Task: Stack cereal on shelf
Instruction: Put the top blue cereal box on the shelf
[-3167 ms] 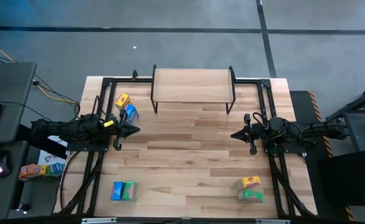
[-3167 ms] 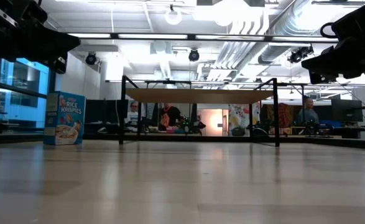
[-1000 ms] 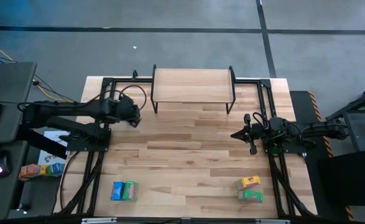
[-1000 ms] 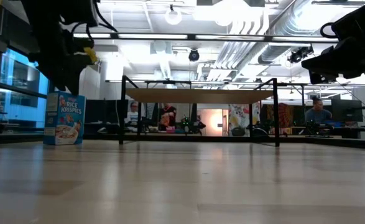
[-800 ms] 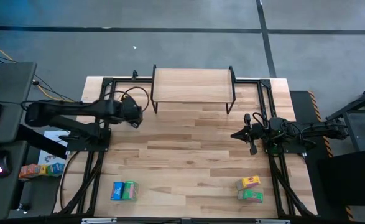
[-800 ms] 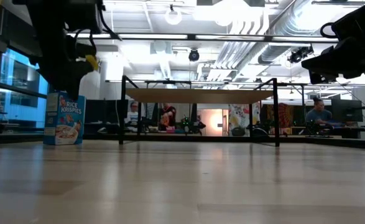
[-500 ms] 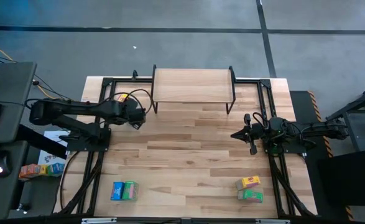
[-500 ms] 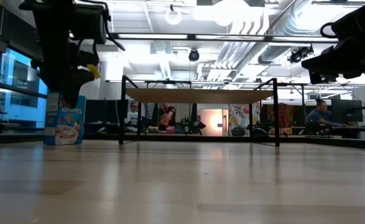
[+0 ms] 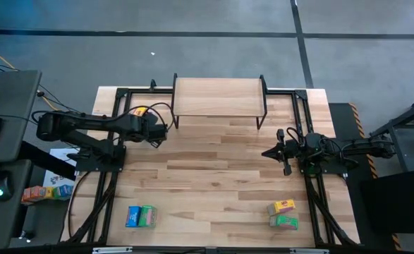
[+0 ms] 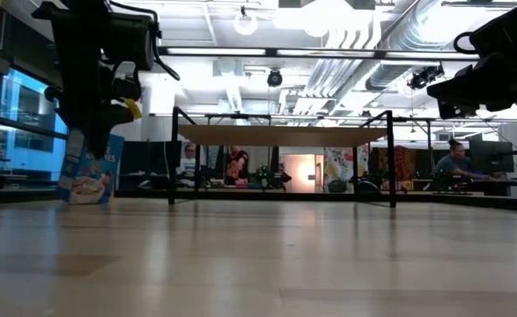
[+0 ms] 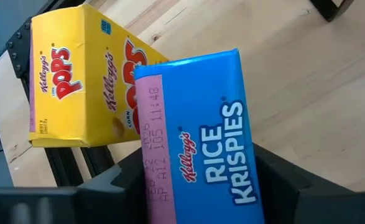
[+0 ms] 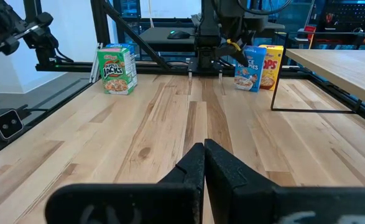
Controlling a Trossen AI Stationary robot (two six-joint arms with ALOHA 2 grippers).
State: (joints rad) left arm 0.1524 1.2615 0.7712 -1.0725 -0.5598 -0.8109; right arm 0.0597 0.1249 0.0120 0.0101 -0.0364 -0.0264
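Cereal: the left gripper [image 9: 155,129] is pinching a blue box [image 11: 198,143], which is tilting off the table just left of the shelf [image 9: 218,97], a yellow box [image 11: 76,87] touching behind it. Right of the shelf, the right gripper [image 9: 266,152] is hovering, fingers pressed together.

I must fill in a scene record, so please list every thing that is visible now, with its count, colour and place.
Blue cereal box: one, between the left gripper's fingers, tilted, beside the yellow one.
Yellow cereal box: one, left rear of the table, by the shelf.
Blue and green pair: two boxes, front left.
Yellow and green pair: two boxes, front right.
Shelf: one, light wood top, black legs, rear centre, nothing on it.
Table: one, light wood.
People: behind the table, low view.
Left gripper: around the blue box.
Right gripper: shut, waiting at right.
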